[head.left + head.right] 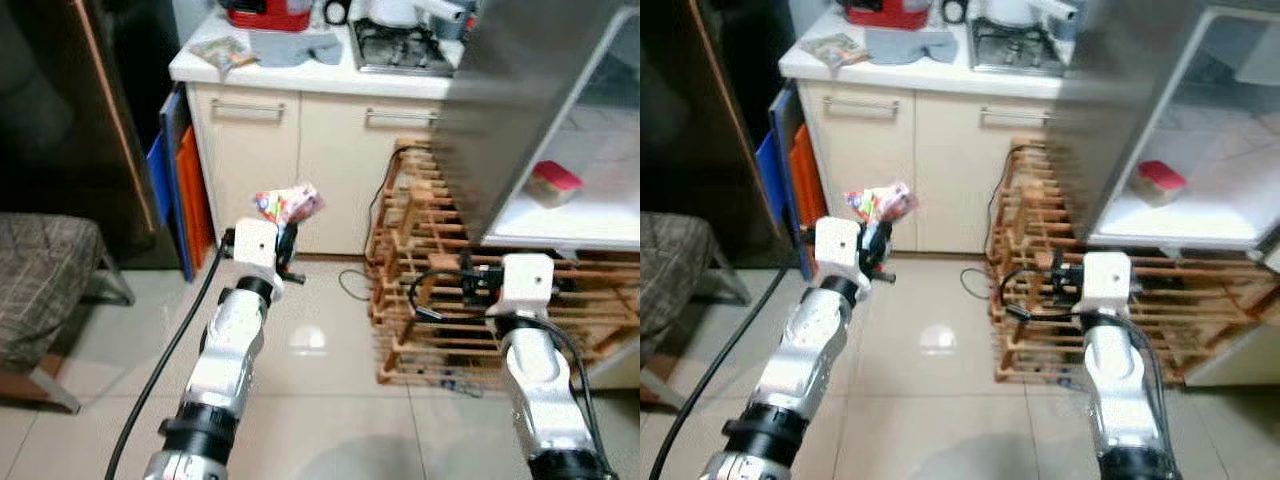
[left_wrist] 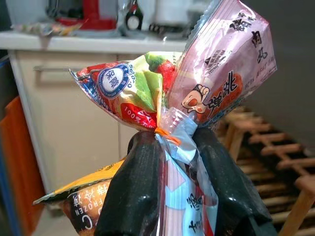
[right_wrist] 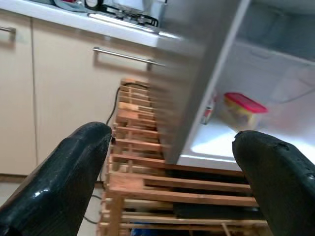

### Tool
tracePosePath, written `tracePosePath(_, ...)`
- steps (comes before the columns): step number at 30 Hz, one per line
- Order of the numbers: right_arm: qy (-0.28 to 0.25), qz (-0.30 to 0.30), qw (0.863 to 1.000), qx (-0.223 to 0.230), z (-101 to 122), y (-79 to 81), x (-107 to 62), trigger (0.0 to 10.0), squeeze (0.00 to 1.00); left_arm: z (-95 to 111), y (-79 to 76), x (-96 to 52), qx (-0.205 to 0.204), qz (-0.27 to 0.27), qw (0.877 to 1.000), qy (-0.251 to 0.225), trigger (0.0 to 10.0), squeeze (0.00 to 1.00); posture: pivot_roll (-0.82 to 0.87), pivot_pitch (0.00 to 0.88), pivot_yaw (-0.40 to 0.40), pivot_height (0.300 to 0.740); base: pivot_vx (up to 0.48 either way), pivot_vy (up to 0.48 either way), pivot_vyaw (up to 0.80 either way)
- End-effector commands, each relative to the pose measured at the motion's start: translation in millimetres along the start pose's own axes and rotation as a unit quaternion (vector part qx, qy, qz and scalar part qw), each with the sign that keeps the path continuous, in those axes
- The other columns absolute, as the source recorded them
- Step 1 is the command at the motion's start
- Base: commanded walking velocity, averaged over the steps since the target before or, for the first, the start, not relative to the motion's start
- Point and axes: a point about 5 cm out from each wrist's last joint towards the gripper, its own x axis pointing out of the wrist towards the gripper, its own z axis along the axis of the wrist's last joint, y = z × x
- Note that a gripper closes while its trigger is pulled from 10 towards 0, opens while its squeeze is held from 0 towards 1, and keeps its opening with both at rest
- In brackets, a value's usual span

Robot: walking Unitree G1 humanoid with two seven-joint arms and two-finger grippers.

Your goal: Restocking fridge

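So, counting things up: two grippers, one bundle of snack packets, one red-lidded container. The left gripper (image 1: 287,243) is held up in front of the cream cabinet (image 1: 315,160), well to the left of the open fridge (image 1: 560,130), and its fingers (image 2: 133,191) are pinched tight on the tied neck of the snack packets (image 2: 197,78). The left wrist view shows what the head views can't: at least three packets in clear wrap, pink, red-green and orange. The right gripper (image 1: 1040,277) sits in front of the wooden rack (image 1: 440,300) just left of the fridge, fingers (image 3: 74,172) spread wide with nothing between them.

The red-lidded container (image 1: 553,183) sits on a white fridge shelf. Floor is pale glossy tile (image 1: 310,400). On the countertop (image 1: 290,72) left of the fridge there's a gas stove (image 1: 395,45), a grey cloth (image 1: 295,45) and one more packet (image 1: 225,55).
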Motion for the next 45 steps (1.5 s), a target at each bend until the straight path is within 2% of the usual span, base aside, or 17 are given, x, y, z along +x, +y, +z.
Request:
tracePosePath(1, -0.002, 0.009, 1.0, 0.002, 0.7, 5.9, 1.1, 10.0, 1.0, 3.5, 2.4, 1.6, 0.009, 0.005, 1.0, -0.007, 10.0, 0.0, -0.09, 0.0, -0.056, 0.74, 0.33, -0.345, 0.0)
tracePosePath(21, -0.002, 0.016, 1.0, 0.002, 0.0, 10.7, 3.9, 10.0, 1.0, 11.5, -19.8, 9.4, 0.011, -0.046, 0.999, -0.024, 10.0, 0.0, -0.1, 0.0, -0.049, 0.74, 0.318, -0.355, 0.0)
tracePosePath(27, -0.004, 0.017, 1.0, 0.003, -0.5, 12.4, 3.9, 10.0, 1.0, 14.4, -36.8, 6.9, 0.034, -0.106, 0.993, -0.037, 10.0, 0.0, -0.1, 0.0, -0.043, 0.74, 0.044, -0.446, 0.0)
tracePosePath(38, 0.0, 0.017, 1.0, 0.001, -2.9, 9.8, 1.5, 10.0, 1.0, 17.1, -43.3, 3.0, 0.031, -0.126, 0.99, -0.05, 10.0, 0.0, -0.11, 0.0, -0.046, 0.74, 0.0, -0.478, 0.0)
tracePosePath(45, -0.004, 0.02, 1.0, 0.0, -0.9, 11.2, 2.3, 10.0, 1.0, 18.5, -36.6, 10.1, 0.022, -0.104, 0.993, -0.046, 10.0, 0.0, -0.11, 0.0, -0.047, 0.74, 0.09, -0.424, 0.0)
